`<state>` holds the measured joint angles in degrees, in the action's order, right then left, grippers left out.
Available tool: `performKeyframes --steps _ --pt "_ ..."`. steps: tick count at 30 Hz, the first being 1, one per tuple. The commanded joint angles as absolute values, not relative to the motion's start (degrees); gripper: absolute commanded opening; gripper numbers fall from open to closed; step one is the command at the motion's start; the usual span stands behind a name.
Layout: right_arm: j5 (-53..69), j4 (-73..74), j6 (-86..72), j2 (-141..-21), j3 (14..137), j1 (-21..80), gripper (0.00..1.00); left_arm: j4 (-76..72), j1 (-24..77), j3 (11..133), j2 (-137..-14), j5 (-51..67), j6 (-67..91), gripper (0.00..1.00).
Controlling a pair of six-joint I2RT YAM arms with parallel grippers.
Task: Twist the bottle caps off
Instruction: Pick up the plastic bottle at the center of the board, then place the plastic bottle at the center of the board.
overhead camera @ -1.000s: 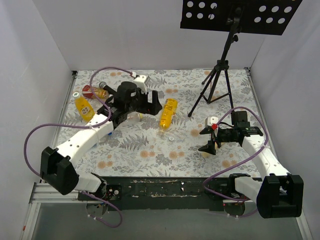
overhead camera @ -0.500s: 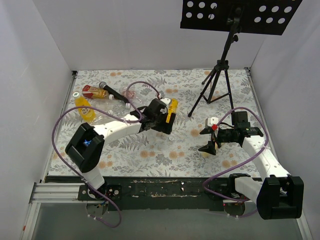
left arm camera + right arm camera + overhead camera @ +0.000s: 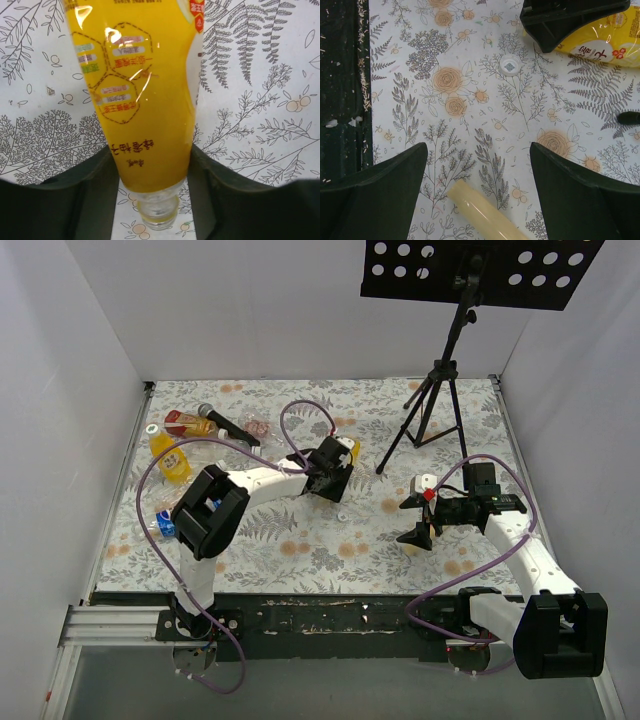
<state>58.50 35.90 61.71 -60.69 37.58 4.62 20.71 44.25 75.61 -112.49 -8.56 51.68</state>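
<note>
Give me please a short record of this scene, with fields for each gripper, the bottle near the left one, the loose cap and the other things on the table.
left gripper: closed on the yellow bottle's neck end
yellow bottle: lying flat, no cap on its neck
right gripper: open, holding nothing, above a tan stick
loose cap: white, lying on the floral table cover
other bottles: a yellow one and a red-labelled one at far left
microphone: black, lying beside the red-labelled one
</note>
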Motion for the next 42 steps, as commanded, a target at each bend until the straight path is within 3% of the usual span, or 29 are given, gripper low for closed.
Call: performKeyframes --steps 1,3,9,11,13,16,20,25,38,42 --pt "59.9 36.4 62.5 -59.7 37.6 4.8 0.91 22.1 44.3 77.3 -111.9 -9.5 47.3 0.38" --pt "60.1 36.6 62.7 -59.8 37.5 4.8 0.91 22.1 44.2 77.0 -110.7 -10.5 45.1 0.29" --pt "62.8 39.6 68.1 -59.9 38.2 4.9 0.91 25.6 43.9 77.6 -103.7 -7.6 34.6 0.2" --pt "63.5 45.0 75.7 -60.6 41.5 5.3 0.92 29.7 43.9 78.6 -101.4 -3.8 31.8 0.19" --pt "63.5 56.5 94.2 -61.7 46.8 5.5 0.96 35.0 43.9 80.2 -99.7 3.3 30.8 0.19" --pt "62.5 62.9 101.6 -63.4 55.5 6.2 0.98 42.4 43.9 82.3 -98.7 14.7 33.5 0.19" --pt "58.3 57.6 96.8 -64.3 60.6 13.2 0.98 44.3 43.8 81.3 -97.3 27.0 39.8 0.18" --pt "41.9 39.8 83.9 -60.7 54.9 25.6 0.98 44.2 43.8 82.2 -96.3 35.4 45.3 0.18" --pt "28.0 31.6 82.0 -63.5 48.9 33.6 0.97 39.0 43.9 80.0 -94.4 52.0 52.5 0.17" --pt "25.8 29.0 81.2 -63.6 46.8 34.5 0.86 36.1 43.7 78.8 -93.0 54.1 54.8 0.17"
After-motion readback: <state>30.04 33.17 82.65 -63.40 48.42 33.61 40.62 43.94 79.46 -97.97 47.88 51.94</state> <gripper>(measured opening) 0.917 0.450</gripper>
